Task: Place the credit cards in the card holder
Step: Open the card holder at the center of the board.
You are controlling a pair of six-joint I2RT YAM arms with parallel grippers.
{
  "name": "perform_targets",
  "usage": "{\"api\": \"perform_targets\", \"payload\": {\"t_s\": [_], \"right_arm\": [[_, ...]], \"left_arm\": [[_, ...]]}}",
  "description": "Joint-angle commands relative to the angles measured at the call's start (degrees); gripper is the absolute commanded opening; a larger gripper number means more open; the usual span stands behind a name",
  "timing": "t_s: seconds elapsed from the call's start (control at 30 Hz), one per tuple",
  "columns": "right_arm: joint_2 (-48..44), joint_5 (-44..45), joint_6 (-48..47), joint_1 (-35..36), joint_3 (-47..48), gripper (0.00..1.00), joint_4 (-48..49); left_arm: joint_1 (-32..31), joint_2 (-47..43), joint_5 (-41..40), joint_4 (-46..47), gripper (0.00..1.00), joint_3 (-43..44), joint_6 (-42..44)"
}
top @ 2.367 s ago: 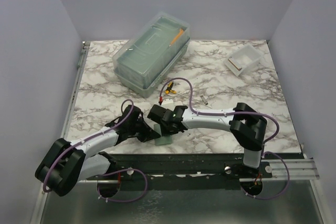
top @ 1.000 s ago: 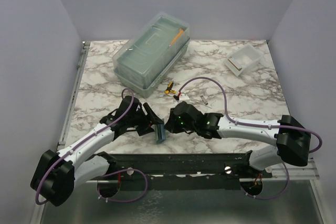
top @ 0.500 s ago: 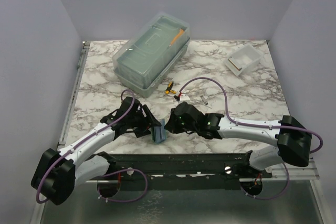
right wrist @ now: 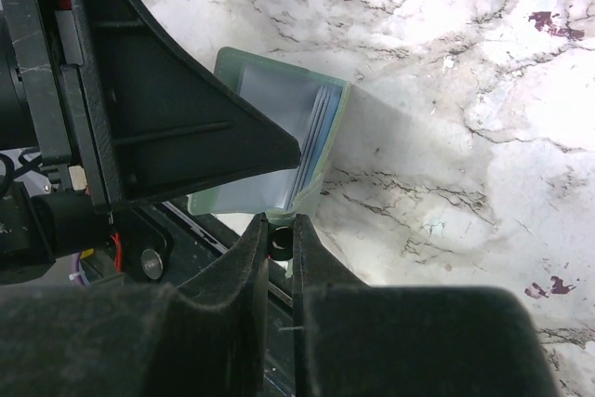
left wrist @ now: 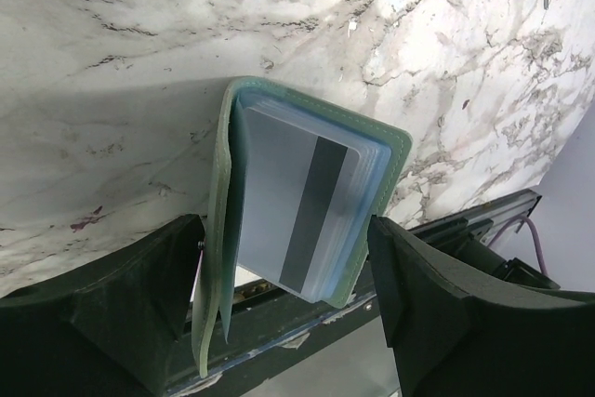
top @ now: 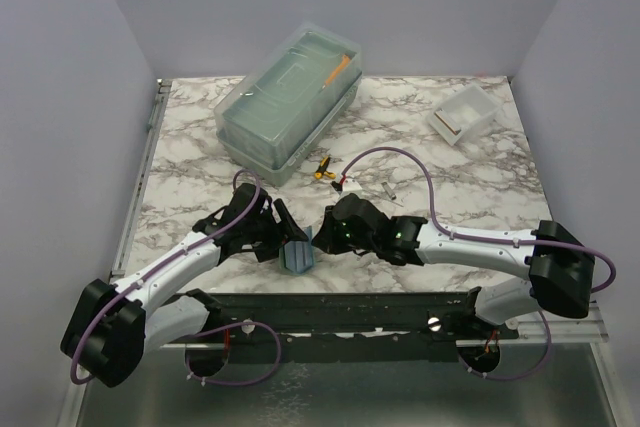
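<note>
Here, grey-green bifold card holder [top: 298,256] standing half open at the near edge of the white marble table [top: 200,157], pale grey dark-striped credit card [left wrist: 297,220] in its clear pocket, left gripper [left wrist: 284,258] spread wide astride the holder, right gripper [right wrist: 279,230] pinching the holder's lower cover edge.

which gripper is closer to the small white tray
right. the right gripper, pinching the card holder, is on the side toward the white tray; the left gripper straddles the holder from the left, farther off
</note>
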Motion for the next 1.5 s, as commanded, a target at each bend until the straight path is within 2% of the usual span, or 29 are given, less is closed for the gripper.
{"api": "perform_targets", "payload": {"t_s": [0.0,0.33,0.57,0.73,0.83,0.97,1.23,1.47], "right_arm": [[-1.6,-0.8,-0.4,-0.2,-1.0,0.00,1.8],[-1.7,-0.9,-0.4,-0.1,-1.2,0.00,2.0],[-1.8,-1.1,-0.4,-0.1,-1.2,0.00,2.1],[-1.8,-1.1,-0.4,-0.1,-1.4,0.00,2.2],[-1.8,-1.1,-0.4,-0.1,-1.5,0.00,2.1],[-2.1,-0.8,-0.3,-0.1,-1.9,0.00,2.2],[-3.3,1.5,0.0,-0.2,-2.0,0.00,-0.6],[-5.4,4.3,0.1,-0.1,-3.0,0.00,-2.8]], "left_arm": [[0.2,0.4,-0.7,-0.5,0.78,0.7,1.3],[-0.1,2.3,-1.3,-0.5,0.78,0.5,1.7],[-0.1,2.7,-1.1,-0.4,0.85,0.5,2.1],[-0.1,3.6,-1.0,-0.4,0.87,0.1,2.2],[-0.2,4.2,-0.7,-0.5,0.94,0.0,2.4],[-0.2,4.4,-1.2,-0.4,0.95,-0.2,2.7],[-0.1,5.7,-3.0,-1.5,0.80,-1.2,2.2],[-0.2,1.4,-5.4,-2.8,0.74,-1.6,1.4]]}}
